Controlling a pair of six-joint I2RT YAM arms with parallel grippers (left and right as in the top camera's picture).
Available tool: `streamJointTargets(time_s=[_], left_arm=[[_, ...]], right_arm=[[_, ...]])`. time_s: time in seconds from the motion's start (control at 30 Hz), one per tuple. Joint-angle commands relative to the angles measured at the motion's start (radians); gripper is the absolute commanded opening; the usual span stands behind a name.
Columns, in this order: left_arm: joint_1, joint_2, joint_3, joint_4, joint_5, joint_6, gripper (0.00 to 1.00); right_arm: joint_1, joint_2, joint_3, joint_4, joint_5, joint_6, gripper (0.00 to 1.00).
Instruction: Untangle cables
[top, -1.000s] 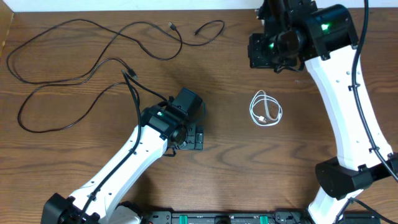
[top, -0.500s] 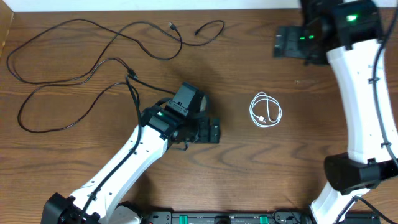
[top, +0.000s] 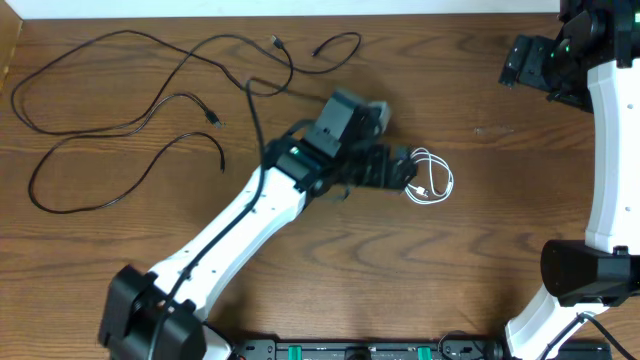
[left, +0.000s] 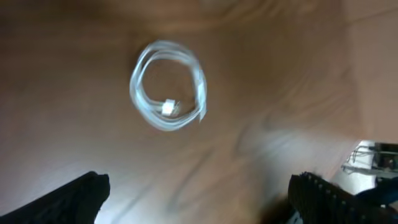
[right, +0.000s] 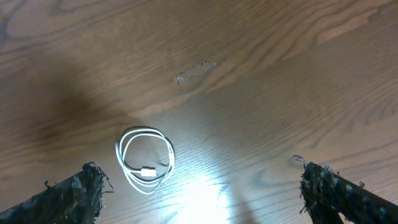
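Looking through my left wrist camera, I see the left fingers (left: 71, 198) spread wide and empty, the small coiled white cable (left: 166, 85) lying just ahead of them on the brown wooden table (left: 292, 81). My right fingers (right: 68, 193) also stand wide apart, holding nothing, well away from that coil. The long thin black cables (top: 150, 110) sprawl at the table's far left.

The left arm (top: 250, 215) blocks the white cable (top: 432, 178) from nine o'clock; bare table (top: 500, 230) lies open at three and six o'clock.

No readable text — no labels, brands, numbers anywhere.
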Motion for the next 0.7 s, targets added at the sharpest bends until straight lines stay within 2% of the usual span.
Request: streamJointTargets(time_s=[0.0,0.4,0.47,0.5,0.57,0.67], left_arm=[[-0.032,0.086,0.013,0.064,-0.093,-0.13,0.97],[-0.115,0.388,0.013,0.408,-0.126,-0.311,0.96],[-0.123,0.405,0.013,0.427,-0.126,-0.333,0.89],[-0.131,0.409,0.013,0.437,-0.126,-0.335,0.75],[-0.135,0.409,0.013,0.437,-0.121,-0.334,0.64],[-0.136,0.409,0.013,0.433,-0.106,-0.334,0.43]], right_arm=[[0.002,0.003,-0.005,-0.002,0.005,0.013,0.99],[0.002,0.003,-0.005,-0.002,0.005,0.013,0.99],[0.002,0.003,-0.005,-0.002,0.005,0.013,0.99],[0.002,0.003,-0.005,-0.002,0.005,0.013,0.99],[0.002,0.003,-0.005,-0.002,0.005,0.013,0.99],[0.002,0.003,-0.005,-0.002,0.005,0.013,0.99]])
